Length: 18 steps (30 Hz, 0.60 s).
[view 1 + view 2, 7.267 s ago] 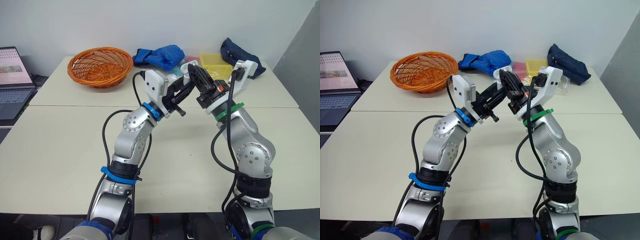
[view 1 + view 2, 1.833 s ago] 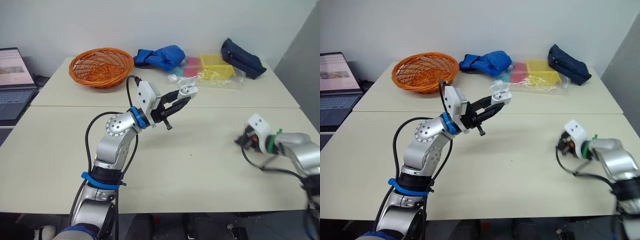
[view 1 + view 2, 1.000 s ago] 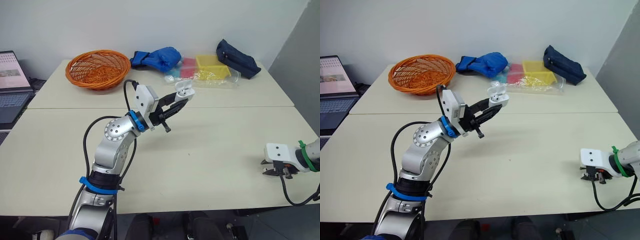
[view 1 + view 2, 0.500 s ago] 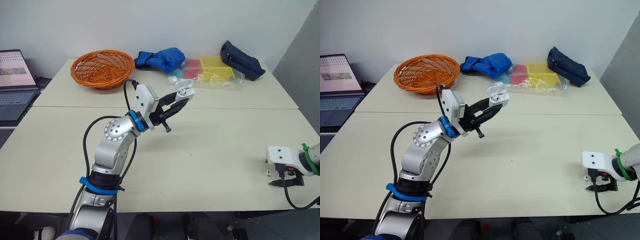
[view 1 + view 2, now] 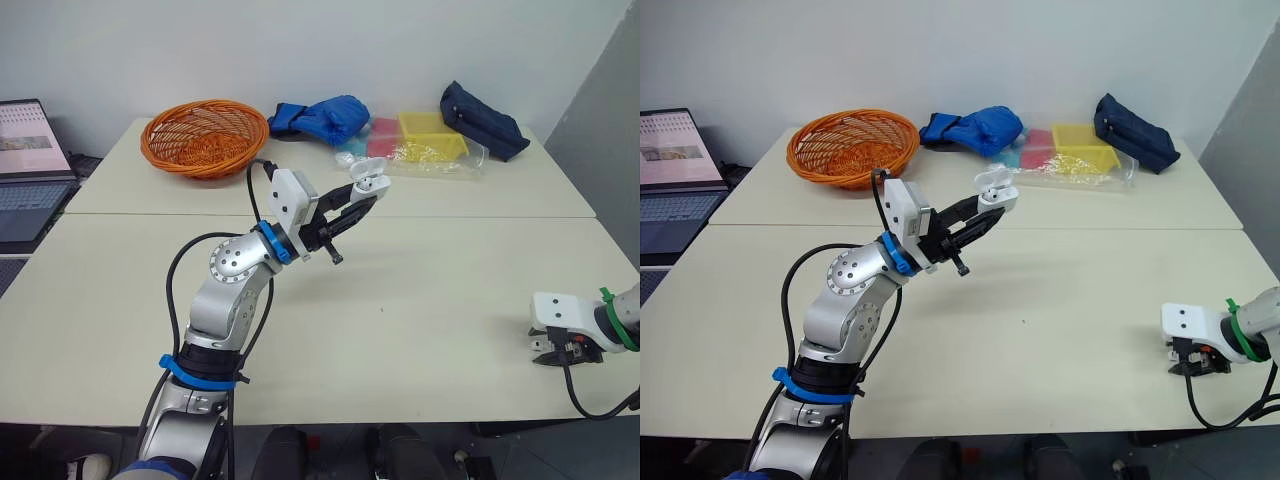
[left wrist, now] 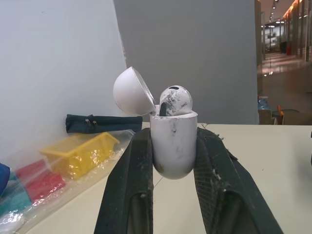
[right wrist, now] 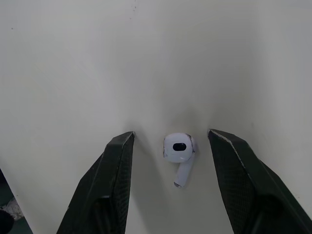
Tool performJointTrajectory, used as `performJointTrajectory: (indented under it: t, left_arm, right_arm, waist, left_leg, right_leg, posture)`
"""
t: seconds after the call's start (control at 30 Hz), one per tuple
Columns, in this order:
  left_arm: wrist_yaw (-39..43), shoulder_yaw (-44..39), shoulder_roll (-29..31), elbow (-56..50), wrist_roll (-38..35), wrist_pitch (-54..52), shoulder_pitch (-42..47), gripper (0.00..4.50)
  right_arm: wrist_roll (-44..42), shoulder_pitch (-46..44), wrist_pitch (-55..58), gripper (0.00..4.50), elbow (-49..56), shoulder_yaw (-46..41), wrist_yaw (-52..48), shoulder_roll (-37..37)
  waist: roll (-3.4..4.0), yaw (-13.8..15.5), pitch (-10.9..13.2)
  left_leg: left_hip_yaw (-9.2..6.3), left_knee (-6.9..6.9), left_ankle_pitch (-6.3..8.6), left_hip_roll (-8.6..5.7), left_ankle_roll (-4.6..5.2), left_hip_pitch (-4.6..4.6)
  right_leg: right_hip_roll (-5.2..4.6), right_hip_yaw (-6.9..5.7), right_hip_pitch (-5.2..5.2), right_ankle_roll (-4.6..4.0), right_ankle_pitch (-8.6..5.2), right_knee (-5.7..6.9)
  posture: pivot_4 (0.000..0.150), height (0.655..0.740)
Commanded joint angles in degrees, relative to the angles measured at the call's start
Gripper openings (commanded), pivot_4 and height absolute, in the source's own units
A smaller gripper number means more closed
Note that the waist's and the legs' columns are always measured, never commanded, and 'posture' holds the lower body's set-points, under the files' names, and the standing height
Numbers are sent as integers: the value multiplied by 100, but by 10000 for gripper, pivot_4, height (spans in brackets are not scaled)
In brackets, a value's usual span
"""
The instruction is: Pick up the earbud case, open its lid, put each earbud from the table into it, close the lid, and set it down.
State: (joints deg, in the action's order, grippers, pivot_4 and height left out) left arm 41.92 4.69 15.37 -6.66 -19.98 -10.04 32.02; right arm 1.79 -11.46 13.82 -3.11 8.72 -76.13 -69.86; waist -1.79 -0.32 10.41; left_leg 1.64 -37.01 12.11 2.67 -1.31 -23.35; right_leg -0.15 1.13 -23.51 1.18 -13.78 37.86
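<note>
Over at the far left corner of the desk (image 5: pixel 430 290) sits an orange basket (image 5: pixel 205 132), with a laptop (image 5: pixel 25 160) just off the desk's left edge. Next along, the left claw (image 6: pixel 170 139) is raised above the middle of the desk, pinching the white earbud case (image 6: pixel 174 146) between its two black fingers. The case stands upright with its lid (image 6: pixel 131 91) flipped open, and one earbud (image 6: pixel 175 100) sits in it. Along the far edge behind lie a blue cloth (image 5: pixel 320 112), a clear bag of coloured trays (image 5: pixel 420 140) and a navy pouch (image 5: pixel 482 118). Down by the right edge near the front corner, the right claw (image 7: pixel 170 132) is lowered to the desk, fingers spread, straddling the second earbud (image 7: pixel 179 150) without touching it.
</note>
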Motion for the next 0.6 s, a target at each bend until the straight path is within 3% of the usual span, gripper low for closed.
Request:
performJointTrajectory:
  t: [0.03,0.13,0.2,0.4,0.6]
  left_arm:
    - [-25,8,-9,-308,-50,10,24,7511]
    - [-27,-1,-5,-318,-56,0,16,7511]
    - [-25,1,0,-338,-56,-15,-1,7511]
    - [-28,-9,15,-385,-58,-51,-20,7511]
    - [-13,-1,19,-413,-51,-37,-71,7511]
  right_arm:
    - [149,-103,-56,24859,-146,66,4,31]
    - [183,-148,-87,24859,-223,97,7,64]
    - [177,-160,-50,21144,-226,116,-7,82]
    - [196,-142,-100,3614,-289,138,-11,72]
    - [169,-138,-254,3699,-390,76,9,92]
  waist:
    - [0,-3,0]
    - [0,-3,0]
    - [-1,-3,0]
    - [-3,-6,1]
    - [-4,-7,0]
  left_leg:
    - [0,0,0,0,0,1]
    - [1,-2,0,0,0,8]
    - [1,-2,0,0,0,13]
    - [8,-2,0,0,0,34]
    - [12,-2,0,-1,0,35]
  right_leg:
    - [0,1,0,0,0,0]
    - [0,1,8,-2,-1,0]
    - [0,2,14,-5,-3,-1]
    - [-2,10,31,-19,-10,-2]
    - [-2,14,31,-17,-10,-2]
  posture:
    - [1500,7400]
    - [1500,7400]
    - [1500,7400]
    - [1500,7400]
    - [1500,7400]
